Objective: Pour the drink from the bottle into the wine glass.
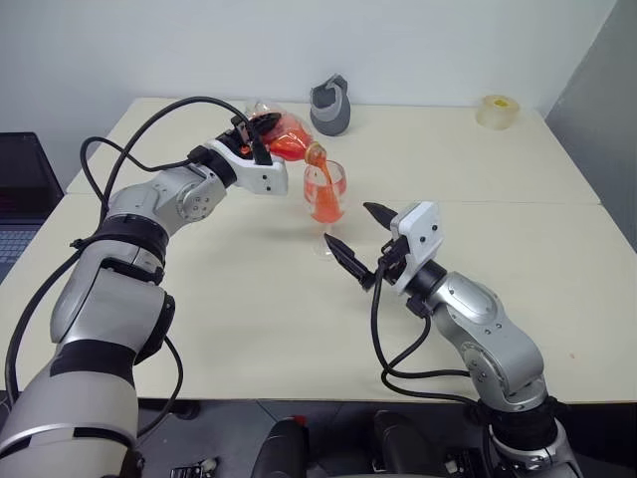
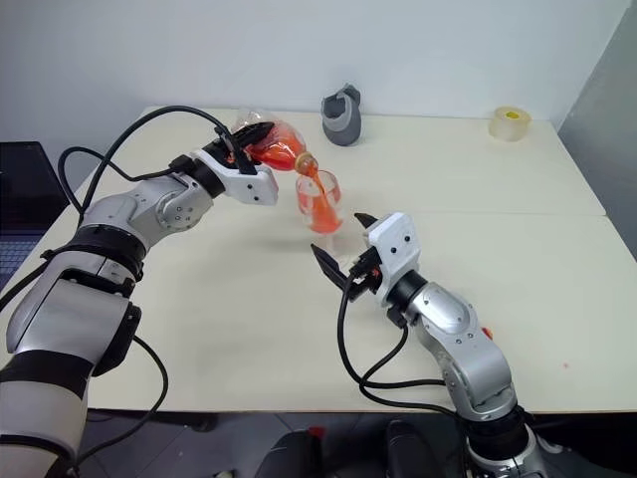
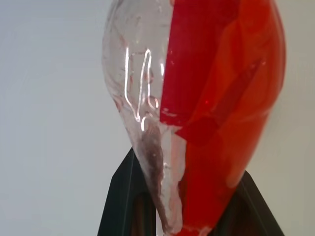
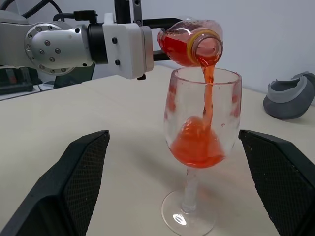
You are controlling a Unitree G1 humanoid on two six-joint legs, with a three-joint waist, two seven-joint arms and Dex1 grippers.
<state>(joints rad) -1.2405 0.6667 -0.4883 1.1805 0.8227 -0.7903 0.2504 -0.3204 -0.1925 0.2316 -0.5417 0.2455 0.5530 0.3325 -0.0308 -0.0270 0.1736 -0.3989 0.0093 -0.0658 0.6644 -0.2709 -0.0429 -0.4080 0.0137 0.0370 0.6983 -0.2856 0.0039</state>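
The pour is under way: the left gripper (image 2: pixel 261 139) is clamped on the bottle (image 1: pixel 284 135), which is tipped with its uncapped mouth just over the rim of the glass (image 4: pixel 203 147), and a thin stream of drink (image 4: pixel 208 96) falls into the bowl. The bowl looks roughly a third full, with red streaks on its inner wall. A good share of drink sits in the bottle, so more pouring is left, then righting the bottle and setting it down. The glass stands upright near the middle of the table (image 1: pixel 498 169), well in from every edge, with the bottle above it on the robot's left. The right gripper (image 1: pixel 357 242) has its fingers spread wide, one on each side of the glass stem but apart from it, holding nothing. A grey jug (image 1: pixel 331 106) and a tape roll (image 1: pixel 497 111) sit near the far edge.
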